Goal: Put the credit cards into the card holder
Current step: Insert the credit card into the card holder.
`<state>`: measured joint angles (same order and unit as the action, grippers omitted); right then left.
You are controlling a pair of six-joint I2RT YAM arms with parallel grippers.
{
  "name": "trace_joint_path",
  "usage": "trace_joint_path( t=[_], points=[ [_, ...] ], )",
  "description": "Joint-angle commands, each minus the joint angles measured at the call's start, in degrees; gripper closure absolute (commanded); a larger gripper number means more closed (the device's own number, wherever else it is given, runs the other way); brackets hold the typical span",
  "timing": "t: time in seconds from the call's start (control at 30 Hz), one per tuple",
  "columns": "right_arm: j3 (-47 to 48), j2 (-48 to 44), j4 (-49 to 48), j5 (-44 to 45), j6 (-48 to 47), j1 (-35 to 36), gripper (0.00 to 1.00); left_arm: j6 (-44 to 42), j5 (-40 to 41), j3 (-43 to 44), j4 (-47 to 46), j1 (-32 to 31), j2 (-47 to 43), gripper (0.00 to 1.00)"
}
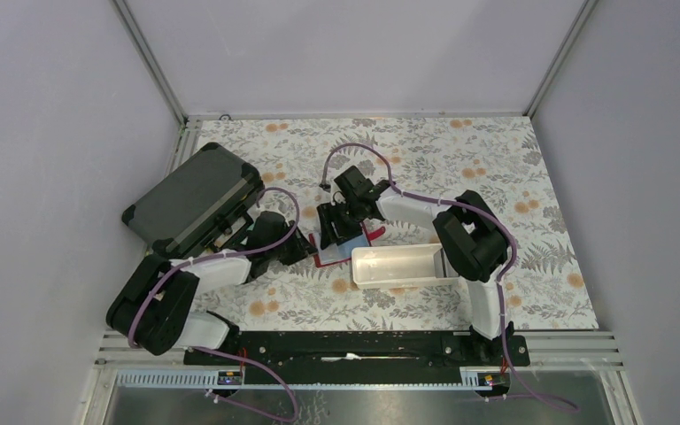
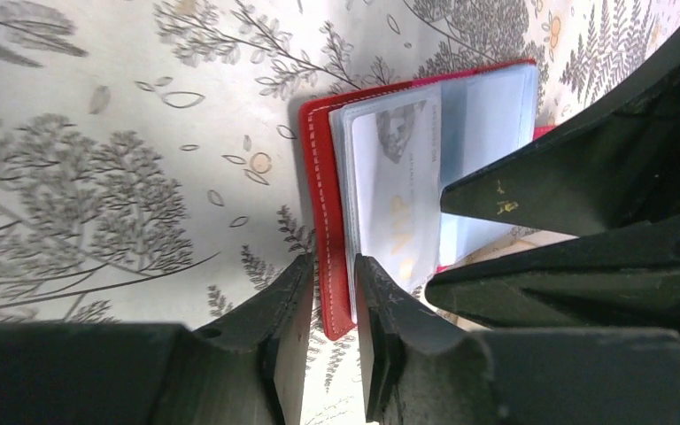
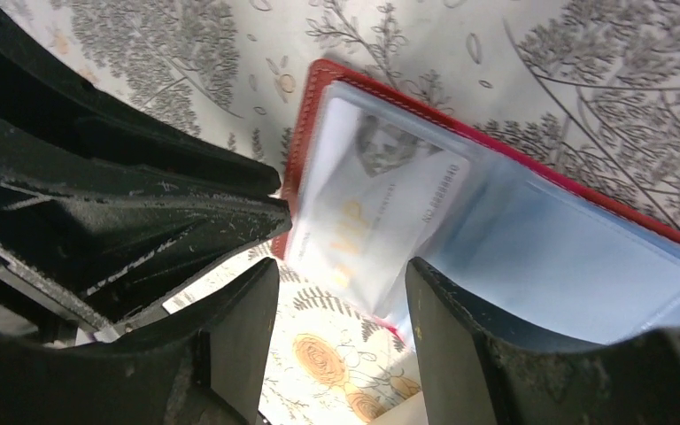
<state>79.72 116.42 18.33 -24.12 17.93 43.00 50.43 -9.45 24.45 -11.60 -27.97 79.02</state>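
Red card holder [image 2: 319, 177] open on counter [image 2: 97, 133]: keep its cover edge clamped in left end effector [image 2: 332, 266]. With right end effector [image 3: 341, 274] apart astride pale credit card [image 3: 372, 204], push squarely into clear sleeve, avoiding buckling.

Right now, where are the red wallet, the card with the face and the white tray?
Red wallet [image 2: 321, 177], left wrist view, stitched red edge.
Card [image 3: 381, 208], right wrist view, its pale middle.
White tray [image 1: 400, 279], top view, its near wall.

The left arm [image 1: 217, 270] and right arm [image 1: 471, 241] are chunky black joints and white link shells, each trailing a looping purple cable [image 1: 351, 148], with scuffed, tapered black fingers [image 3: 469, 354] on the right gripper [image 3: 341, 274].
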Motion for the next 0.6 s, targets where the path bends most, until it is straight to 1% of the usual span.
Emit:
trace_joint_path(
  t=[0.0,0.2,0.33,0.47,0.57],
  points=[
    [0.24,-0.02,-3.49,-4.80,2.01,1.14,0.38,-1.53,3.13,-0.64,2.45,2.00,-5.23,0.72],
    [1.10,1.83,-5.79,-4.45,4.66,2.87,0.38,-2.40,4.69,-0.97,8.19,4.76,-10.58,0.64],
    [-0.77,-0.74,-9.40,-1.67,7.51,3.36,0.37,-2.53,5.09,-1.16,10.85,6.88,-14.29,0.59],
    [-1.66,-6.64,-8.23,3.96,6.63,3.40,0.30,-3.26,5.86,-0.48,14.50,8.29,-19.06,0.43],
    [-1.54,-11.74,-3.35,8.95,3.90,3.32,0.22,-4.34,6.98,1.09,18.49,9.28,-22.92,0.23]
  ],
)
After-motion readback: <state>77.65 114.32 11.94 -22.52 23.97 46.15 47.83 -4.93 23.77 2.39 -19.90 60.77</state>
